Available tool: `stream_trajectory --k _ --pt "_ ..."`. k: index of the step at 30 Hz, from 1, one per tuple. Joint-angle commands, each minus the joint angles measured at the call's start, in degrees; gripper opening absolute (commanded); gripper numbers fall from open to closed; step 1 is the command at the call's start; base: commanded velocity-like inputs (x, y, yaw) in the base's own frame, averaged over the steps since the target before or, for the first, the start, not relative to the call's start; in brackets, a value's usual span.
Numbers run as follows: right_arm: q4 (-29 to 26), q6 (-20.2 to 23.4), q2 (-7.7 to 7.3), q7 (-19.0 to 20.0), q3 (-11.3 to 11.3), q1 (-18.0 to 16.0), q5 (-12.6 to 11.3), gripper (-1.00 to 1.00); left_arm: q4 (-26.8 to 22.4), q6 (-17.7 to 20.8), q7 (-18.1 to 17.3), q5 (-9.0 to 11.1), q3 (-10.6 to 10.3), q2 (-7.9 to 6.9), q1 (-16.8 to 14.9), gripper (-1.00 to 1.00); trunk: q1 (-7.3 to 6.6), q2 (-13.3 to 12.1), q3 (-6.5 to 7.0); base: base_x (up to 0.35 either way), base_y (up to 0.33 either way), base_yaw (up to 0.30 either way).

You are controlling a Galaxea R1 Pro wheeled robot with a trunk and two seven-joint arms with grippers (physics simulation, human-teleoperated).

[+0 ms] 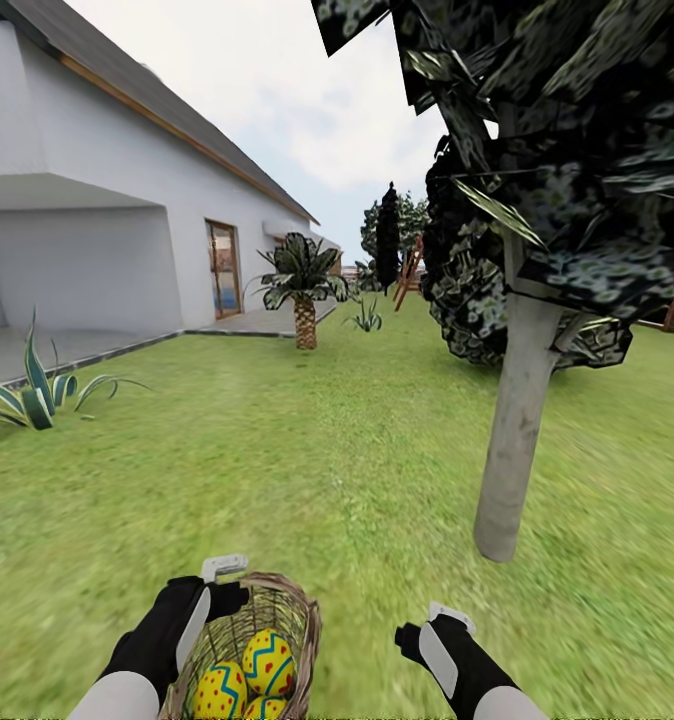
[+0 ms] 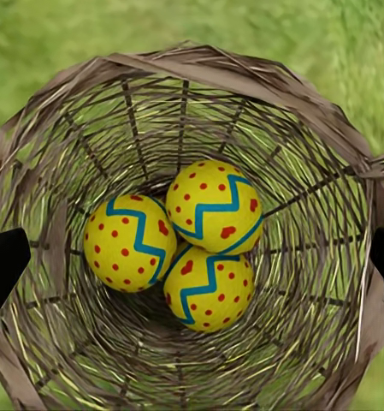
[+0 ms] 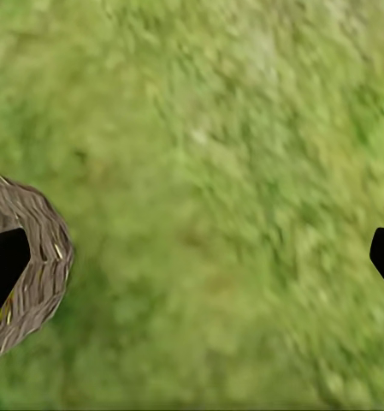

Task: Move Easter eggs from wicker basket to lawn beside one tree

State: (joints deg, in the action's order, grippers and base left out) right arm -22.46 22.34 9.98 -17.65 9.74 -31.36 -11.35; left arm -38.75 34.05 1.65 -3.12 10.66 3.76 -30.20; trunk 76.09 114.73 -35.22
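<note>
- Basket (image 1: 277, 620), bottom centre of the head frame, holds three eggs (image 2: 213, 205).
- My left end effector (image 1: 209, 590) holding it by its rim.
- My right end effector (image 1: 427, 625) open, empty, above lawn (image 3: 243, 171).
- Tree (image 1: 517, 430) at frame right.

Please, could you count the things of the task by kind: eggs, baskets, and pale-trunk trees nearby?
Easter eggs: 3, all inside the basket
Wicker basket: 1
Tree with pale grey trunk: 1
Total: 5
</note>
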Motion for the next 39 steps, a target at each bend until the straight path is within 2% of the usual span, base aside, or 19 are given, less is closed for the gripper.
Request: stream_trajectory --k 1,5,12,24,39 --pt "-0.1 0.2 0.02 -0.4 0.0 0.0 -0.6 1.0 -0.1 0.3 -0.1 -0.3 0.3 0.1 0.0 1.0 -0.01 0.0 -0.17 0.0 0.0 0.0" --pt "-0.1 0.2 0.02 -0.4 -0.1 0.0 -0.6 1.0 -0.1 0.2 0.0 -0.3 0.2 0.09 0.0 1.0 -0.01 0.0 -0.54 0.0 0.0 0.0" --pt "-0.1 0.2 0.02 -0.4 -0.1 0.0 -0.6 1.0 -0.1 0.1 0.1 -0.3 0.2 0.05 0.0 1.0 1.53 2.8 -2.46 0.0 0.0 0.0" --pt "-0.1 0.2 0.02 -0.4 -0.1 0.0 -0.6 1.0 -0.1 0.1 0.1 -0.3 0.2 0.26 0.0 1.0 1.53 2.8 -3.59 0.0 0.0 0.0" --pt "-0.1 0.2 0.02 -0.4 -0.2 0.0 -0.5 1.0 -0.1 0.1 0.1 -0.4 0.2 0.37 0.0 1.0 -1.76 -3.2 -2.31 0.0 0.0 0.0"
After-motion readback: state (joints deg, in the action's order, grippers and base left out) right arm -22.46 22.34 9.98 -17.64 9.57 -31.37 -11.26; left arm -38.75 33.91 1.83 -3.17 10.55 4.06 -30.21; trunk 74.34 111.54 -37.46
